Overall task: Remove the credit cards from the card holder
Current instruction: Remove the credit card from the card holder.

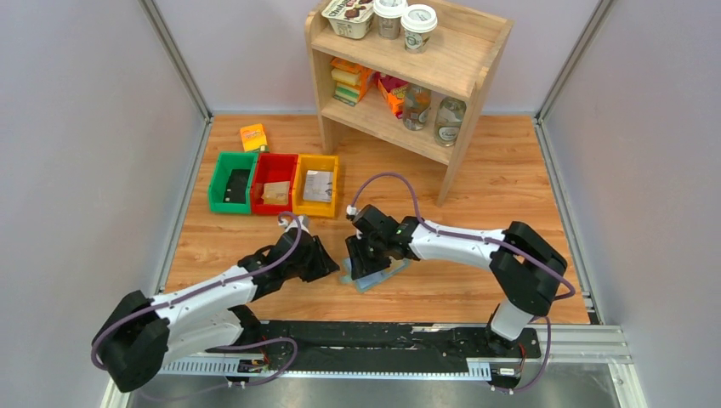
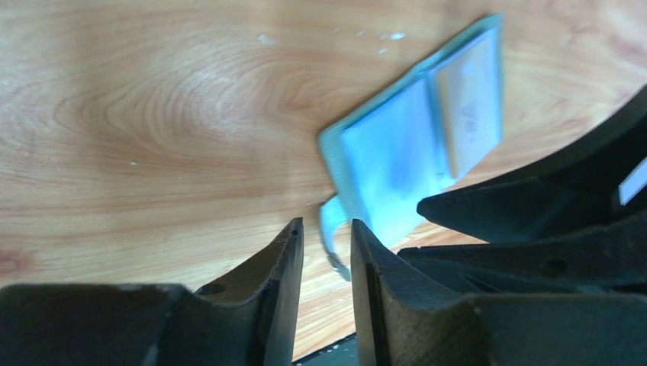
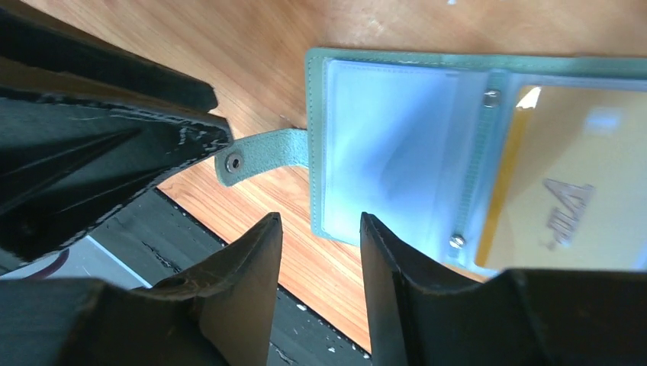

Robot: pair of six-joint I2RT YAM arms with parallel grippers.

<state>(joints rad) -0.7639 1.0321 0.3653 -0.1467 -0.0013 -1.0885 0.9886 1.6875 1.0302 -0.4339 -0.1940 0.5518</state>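
Sage-green and spread wide open, the card holder (image 3: 397, 145) lies flat on the wooden table (image 3: 252, 46) near its front edge, between both arms. The left gripper (image 2: 324, 225) is slightly parted and empty, just short of the side tab (image 3: 267, 152). The right gripper (image 3: 320, 219) is also part-open and holds nothing. Best bet, I'd say: pin the clear panel, then slide the card out flat along its pocket. Count: one holder, two panels, one yellow card (image 3: 564, 191) showing.
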